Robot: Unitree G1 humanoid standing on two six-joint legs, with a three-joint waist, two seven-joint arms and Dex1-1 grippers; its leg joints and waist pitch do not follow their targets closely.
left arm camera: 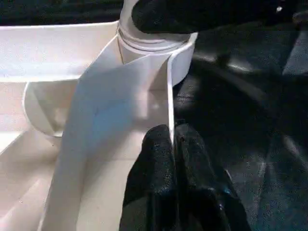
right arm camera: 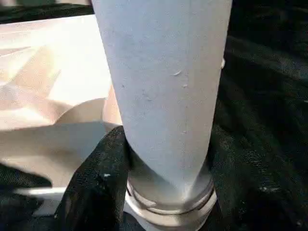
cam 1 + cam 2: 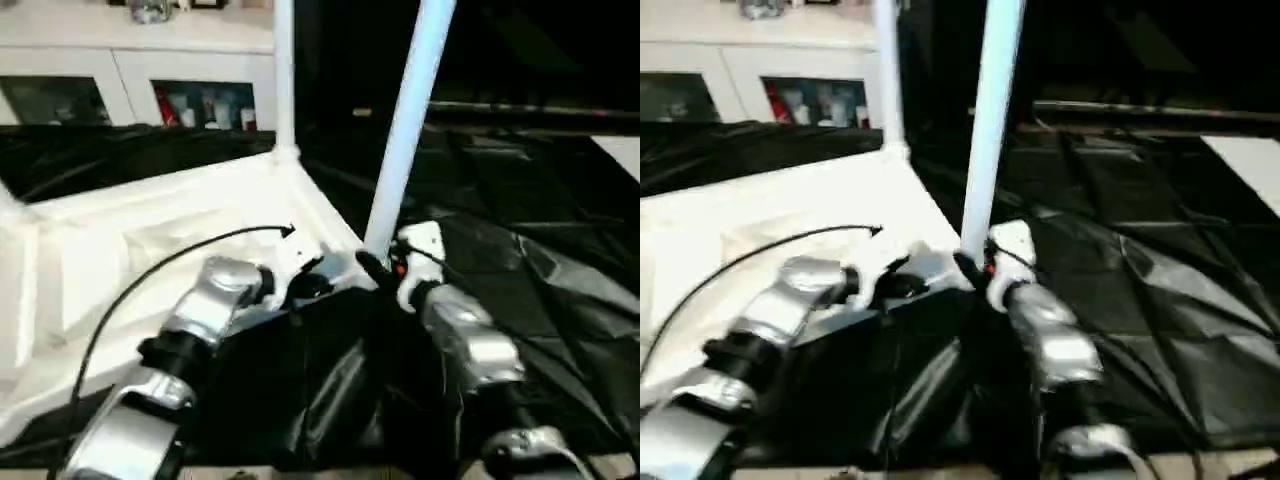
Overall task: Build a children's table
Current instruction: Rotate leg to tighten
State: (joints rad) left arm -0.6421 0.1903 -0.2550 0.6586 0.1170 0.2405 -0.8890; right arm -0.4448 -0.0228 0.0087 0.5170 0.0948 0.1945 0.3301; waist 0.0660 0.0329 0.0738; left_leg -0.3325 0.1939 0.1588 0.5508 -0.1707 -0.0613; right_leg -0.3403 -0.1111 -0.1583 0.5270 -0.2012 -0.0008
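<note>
The white table top (image 3: 150, 260) is lying upside down on a spread of black plastic sheeting (image 3: 540, 270), its ribbed underside facing up. One leg (image 3: 284, 75) is standing upright in the far corner socket. A second leg (image 3: 408, 125) is rising from the near corner socket (image 1: 159, 48), leaning slightly off vertical.

The right gripper (image 3: 375, 268) is wrapping its black fingers (image 2: 98, 187) around the base of this leaning leg, just above the socket's collar, so it is holding the leg low down. The leg is sitting directly between those fingers, touching them.

The left gripper (image 1: 172, 144) is sitting just beside that same corner, its two fingers pressed together and pinching the thin upright rim of the table top (image 1: 169, 96) near the socket. The two grippers are working close to each other at the one corner.

Behind the table a white cabinet (image 3: 130, 70) with glass doors is standing against the wall.
</note>
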